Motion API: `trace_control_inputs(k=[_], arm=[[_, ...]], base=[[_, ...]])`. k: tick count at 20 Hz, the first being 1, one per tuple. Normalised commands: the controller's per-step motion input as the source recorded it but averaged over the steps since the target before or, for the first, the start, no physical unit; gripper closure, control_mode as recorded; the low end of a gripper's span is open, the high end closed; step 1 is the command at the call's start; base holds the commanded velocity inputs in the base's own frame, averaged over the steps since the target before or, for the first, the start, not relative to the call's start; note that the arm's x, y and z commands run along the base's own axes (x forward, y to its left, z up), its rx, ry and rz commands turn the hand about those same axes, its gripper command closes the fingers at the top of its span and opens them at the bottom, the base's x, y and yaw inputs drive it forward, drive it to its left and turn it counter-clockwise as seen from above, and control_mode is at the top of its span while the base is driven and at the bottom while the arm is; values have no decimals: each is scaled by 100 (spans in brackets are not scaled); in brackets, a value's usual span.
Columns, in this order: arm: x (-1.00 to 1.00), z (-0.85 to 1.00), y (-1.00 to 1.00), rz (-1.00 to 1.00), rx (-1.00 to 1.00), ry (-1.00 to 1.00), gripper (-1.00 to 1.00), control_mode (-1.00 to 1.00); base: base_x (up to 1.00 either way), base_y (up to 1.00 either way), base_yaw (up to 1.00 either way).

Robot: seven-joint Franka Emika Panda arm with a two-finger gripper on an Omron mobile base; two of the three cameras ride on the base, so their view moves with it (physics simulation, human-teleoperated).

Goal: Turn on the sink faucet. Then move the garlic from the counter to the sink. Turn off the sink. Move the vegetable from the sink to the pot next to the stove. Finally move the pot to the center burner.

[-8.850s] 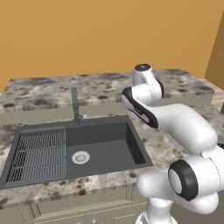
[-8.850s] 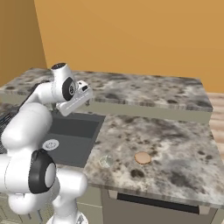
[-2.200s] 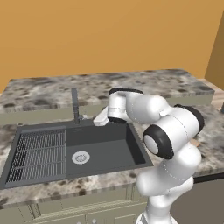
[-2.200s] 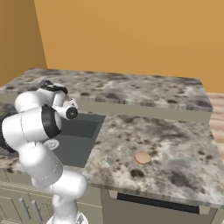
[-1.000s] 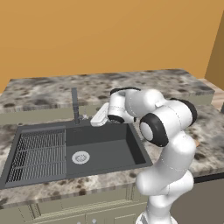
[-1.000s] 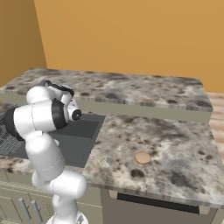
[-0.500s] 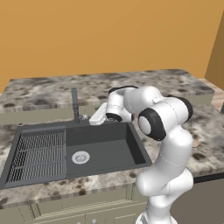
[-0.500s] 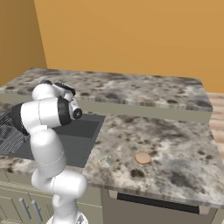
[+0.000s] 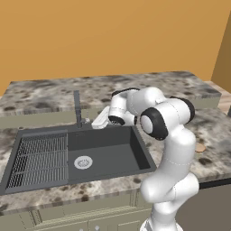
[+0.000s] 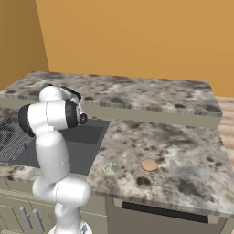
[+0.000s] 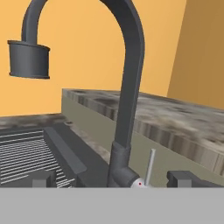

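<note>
Water is not yet seen at the sink faucet [image 11: 127, 87], so the first job looks not done. The tool [image 9: 100, 121] is held low beside the faucet's base, with its tips wide apart and nothing between them, likely so the small lever [image 11: 150, 166] can be pushed. A small pale lump, maybe the garlic [image 10: 111, 168], is seen on the surface [image 10: 183, 151], just beside the sink [image 9: 108, 155].

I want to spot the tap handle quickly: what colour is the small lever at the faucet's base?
Light silver-grey, on the dark-grey sink faucet; the hand view shows the lever best.
</note>
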Motion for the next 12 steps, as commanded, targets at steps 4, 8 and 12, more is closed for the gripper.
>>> trace_control_inputs(k=[4, 8, 12], arm=[[11, -4, 8, 0, 0, 0, -100, -100], [13, -4, 10, 0, 0, 0, -100, -100], [15, -6, 9, 0, 0, 0, -100, -100]], base=[[0, 0, 0], [0, 0, 0], [0, 0, 0]])
